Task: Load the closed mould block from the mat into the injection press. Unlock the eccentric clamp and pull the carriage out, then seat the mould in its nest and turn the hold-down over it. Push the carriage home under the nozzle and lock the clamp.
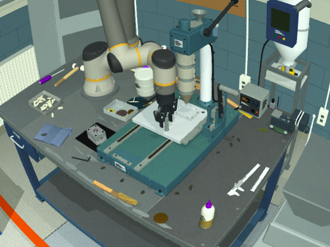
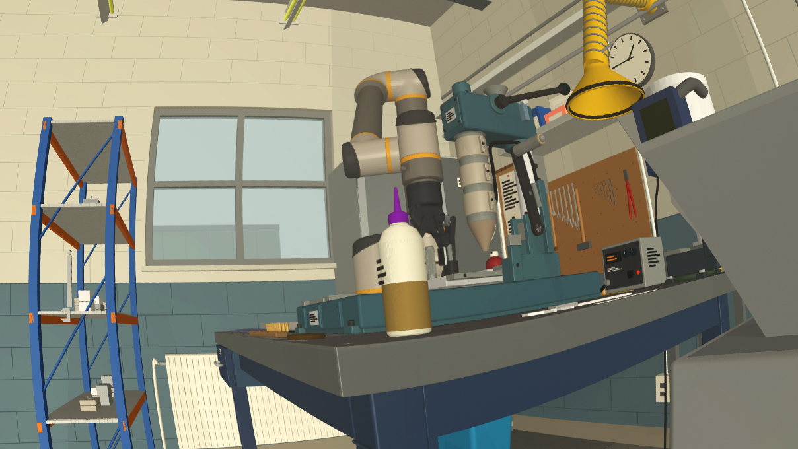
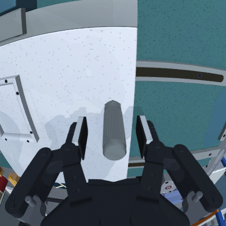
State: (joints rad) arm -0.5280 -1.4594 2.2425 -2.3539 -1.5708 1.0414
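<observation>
The white carriage plate (image 1: 171, 120) sits at the rear of the teal press base (image 1: 164, 154), with its square nest (image 1: 188, 114) under the nozzle (image 1: 186, 98). A ribbed grey pull post (image 3: 113, 130) stands upright at the plate's front edge. My gripper (image 1: 165, 122) hangs over that post, open and holding nothing, with the post between the fingers in the wrist camera. The grey mould block (image 1: 96, 134) rests on the black mat left of the base. The clamp lever (image 1: 226, 90) stands to the right of the column.
Behind the work stand the press column, a white bucket (image 1: 144, 80) and my arm's base. A parts tray (image 1: 120, 111) lies left of the carriage. A controller box (image 1: 253, 100) sits to the right. A glue bottle (image 1: 207, 215), brush and caliper lie near the front edge.
</observation>
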